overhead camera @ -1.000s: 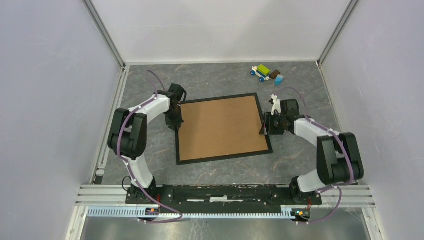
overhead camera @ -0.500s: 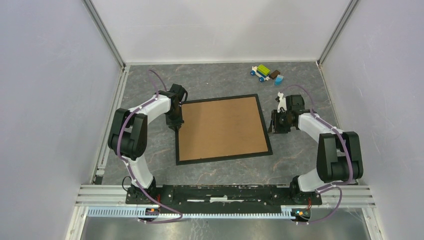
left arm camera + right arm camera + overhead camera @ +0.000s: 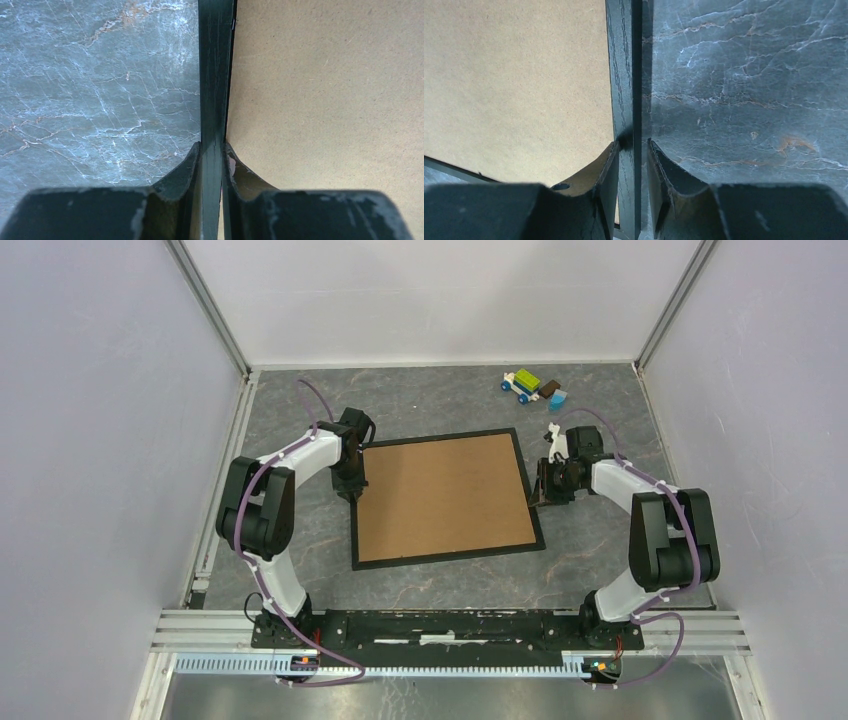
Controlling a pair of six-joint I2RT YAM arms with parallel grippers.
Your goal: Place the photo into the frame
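Panels (image 3: pixel 100 440) of plain pale grey stand on the left, right and far sides of the grey, marble-veined tabletop (image 3: pixel 440 400). The frame (image 3: pixel 450 552), thin and black, lies flat near the middle of that tabletop, slightly skewed, with its near left corner closer to the arms' bases than its near right one. A brown cardboard backing board (image 3: pixel 445 495) fills the whole of its opening, plain side up.

The left arm (image 3: pixel 265 510) bends out from its base and reaches in to the frame's left side, and the right arm (image 3: pixel 670 540) mirrors it at the frame's right side. A dark mounting bar (image 3: pixel 450 625) runs between the two bases at the near edge.

The left claw (image 3: pixel 350 485) points down at the far half of the left rail. Its wrist camera shows the black rail running straight between the two fingers (image 3: pixel 187 165), one on the tabletop side and one over the cardboard, both pressed against it: the left claw is clenched on the frame.

The right claw (image 3: pixel 548 490) straddles the right rail near its middle. In its wrist view the rail passes between the fingers (image 3: pixel 606 165). The cardboard-side one sits against the rail, and a dark sliver lies between the rail and the tabletop-side one. I cannot tell whether that claw grips or merely brackets the rail.

A small toy car of coloured bricks (image 3: pixel 532 387) sits at the far right, well apart from the frame.
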